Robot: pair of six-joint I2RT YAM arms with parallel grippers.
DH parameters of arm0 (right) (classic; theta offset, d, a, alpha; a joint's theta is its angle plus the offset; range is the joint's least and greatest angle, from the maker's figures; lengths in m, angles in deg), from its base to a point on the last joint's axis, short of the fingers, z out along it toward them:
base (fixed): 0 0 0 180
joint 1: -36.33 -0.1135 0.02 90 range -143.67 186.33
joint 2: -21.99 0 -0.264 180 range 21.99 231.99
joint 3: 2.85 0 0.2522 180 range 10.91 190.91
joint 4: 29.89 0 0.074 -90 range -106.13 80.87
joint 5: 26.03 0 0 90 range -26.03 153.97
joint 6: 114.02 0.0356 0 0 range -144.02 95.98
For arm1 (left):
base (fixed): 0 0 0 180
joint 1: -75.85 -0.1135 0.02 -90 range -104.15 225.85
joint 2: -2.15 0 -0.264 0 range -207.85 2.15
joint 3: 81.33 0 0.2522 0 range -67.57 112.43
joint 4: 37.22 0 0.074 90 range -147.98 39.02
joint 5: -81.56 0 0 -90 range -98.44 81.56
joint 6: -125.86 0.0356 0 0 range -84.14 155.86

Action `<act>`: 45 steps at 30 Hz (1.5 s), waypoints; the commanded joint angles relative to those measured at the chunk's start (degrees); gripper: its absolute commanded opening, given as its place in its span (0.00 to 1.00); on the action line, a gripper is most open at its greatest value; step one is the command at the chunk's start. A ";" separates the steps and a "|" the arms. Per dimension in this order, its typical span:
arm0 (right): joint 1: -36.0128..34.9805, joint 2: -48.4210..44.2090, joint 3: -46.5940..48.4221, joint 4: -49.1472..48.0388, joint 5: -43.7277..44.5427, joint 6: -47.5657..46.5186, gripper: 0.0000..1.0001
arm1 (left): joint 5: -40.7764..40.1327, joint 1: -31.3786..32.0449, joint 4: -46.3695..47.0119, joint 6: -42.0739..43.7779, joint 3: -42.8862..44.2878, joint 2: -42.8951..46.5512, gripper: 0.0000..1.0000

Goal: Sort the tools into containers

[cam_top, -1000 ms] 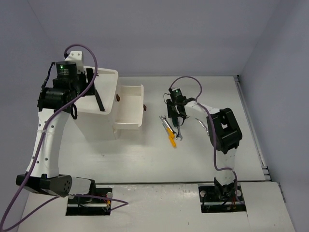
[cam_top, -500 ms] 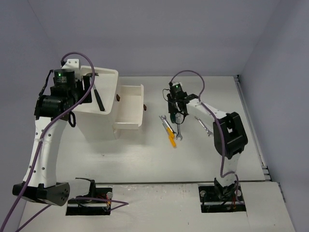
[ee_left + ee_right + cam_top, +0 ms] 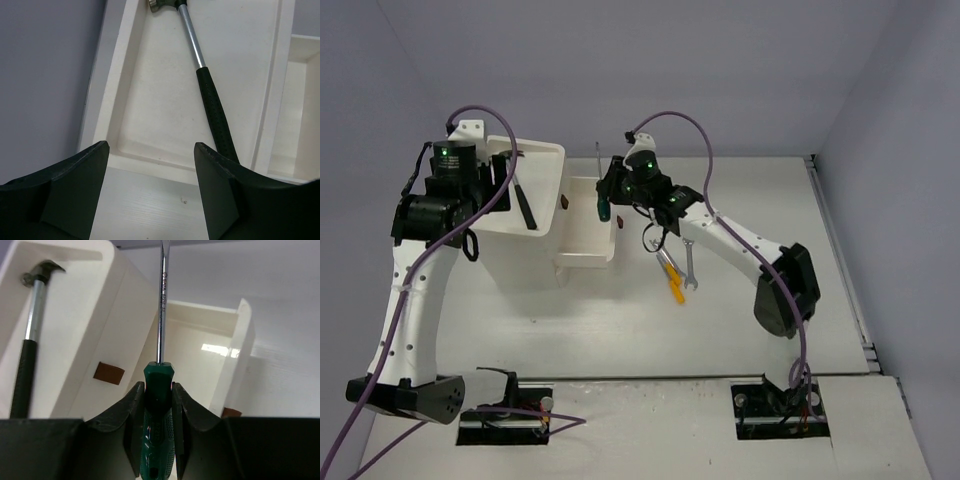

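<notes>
While stretched across toward the far-left part of the counter [image 3: 620,320], pinching green-handled screwdriver [image 3: 159,377] tight betw. both fingers of the R hand [image 3: 158,390]. Clamped on the handle, steel shaft poking straight ahead. From the top cam: held right over the pulled-out drawer [image 3: 590,220], tip aimed at the counter's far edge. Touching the drawer or not? Can't tell.

Over to the L hand [image 3: 150,150]: spread wide, gripping nothing, hanging above the near end of the top tray [image 3: 160,100] of the white cabinet [image 3: 520,255]. Down in that tray, lying flat: hammer [image 3: 210,95], steel head toward the far edge, black grip toward the near rim and just beside the tray's right wall.

Cabinet position: far-left corner of counter, w/ drawer sticking out on its right side. Dark-red handle [image 3: 108,373] on the cabinet face, just beside the open drawer.

Out on bare counter, approx. mid, just right of the drawer: yellow-handled screwdriver [image 3: 675,287] plus two small silver wrenches [image 3: 689,265], bunched close. Touching each other or only near? Too small to tell. Lying under the R arm's forearm, apart from both hands.
</notes>
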 commanded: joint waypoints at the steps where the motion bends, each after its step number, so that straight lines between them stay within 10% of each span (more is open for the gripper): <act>1: -1.77 6.69 5.58 -4.93 -0.62 4.52 0.14 | -1.00 0.41 1.91 -0.76 1.93 0.42 0.66; 7: -1.92 7.23 7.43 -4.84 2.57 0.02 0.43 | -1.45 0.46 1.82 -0.49 2.04 0.33 0.66; 18: 13.15 -4.84 -8.45 -1.36 4.50 -18.66 0.57 | -1.29 0.93 1.91 -0.19 1.98 -0.14 0.66; 31: 18.72 8.06 -7.35 7.56 1.09 -29.67 0.66 | -0.43 1.51 1.82 0.16 2.75 -1.33 0.66; 41: 19.73 14.69 -7.77 7.96 4.15 -29.98 0.61 | -0.58 1.51 1.91 0.45 1.27 -0.72 0.66; 45: 19.85 13.51 -7.58 7.87 5.14 -31.03 0.18 | -0.60 1.51 1.91 0.44 1.27 -0.72 0.66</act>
